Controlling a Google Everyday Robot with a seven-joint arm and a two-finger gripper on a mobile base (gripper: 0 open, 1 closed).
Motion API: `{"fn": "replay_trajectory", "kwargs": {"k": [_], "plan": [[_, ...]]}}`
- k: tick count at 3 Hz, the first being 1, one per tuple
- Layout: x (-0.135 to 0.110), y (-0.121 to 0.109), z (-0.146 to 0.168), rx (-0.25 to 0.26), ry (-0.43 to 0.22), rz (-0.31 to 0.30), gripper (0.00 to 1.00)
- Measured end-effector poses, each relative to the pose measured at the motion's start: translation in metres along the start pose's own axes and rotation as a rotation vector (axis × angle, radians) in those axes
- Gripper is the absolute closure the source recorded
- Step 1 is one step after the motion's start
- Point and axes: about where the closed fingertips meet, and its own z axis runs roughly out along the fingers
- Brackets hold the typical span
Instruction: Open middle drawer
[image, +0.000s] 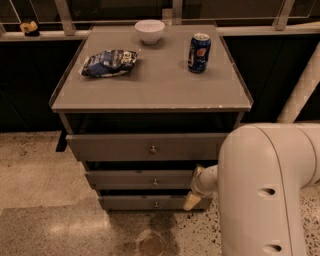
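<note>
The grey cabinet has three flat drawer fronts, each with a small round knob. The middle drawer (135, 178) lies under the taller top drawer (145, 146), which stands pulled out a little. The middle front juts slightly ahead of the bottom drawer (145, 202). Its knob (155, 182) is free. My gripper (196, 191) is at the right end of the middle and bottom fronts, well to the right of the knob. The large white arm link (270, 190) fills the lower right and hides the top drawer's right end.
On the cabinet top (150, 85) lie a blue chip bag (109, 62), a white bowl (149, 30) and a blue soda can (199, 52). A white pole (302, 87) leans at the right. Speckled floor (45, 200) lies in front and to the left.
</note>
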Motion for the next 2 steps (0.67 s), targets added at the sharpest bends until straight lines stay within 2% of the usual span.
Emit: {"fn": "replay_trajectory", "kwargs": {"k": [1, 2], "plan": [[0.0, 0.0, 0.0, 0.0, 0.0, 0.0, 0.0], [0.0, 0.0, 0.0, 0.0, 0.0, 0.0, 0.19]]}}
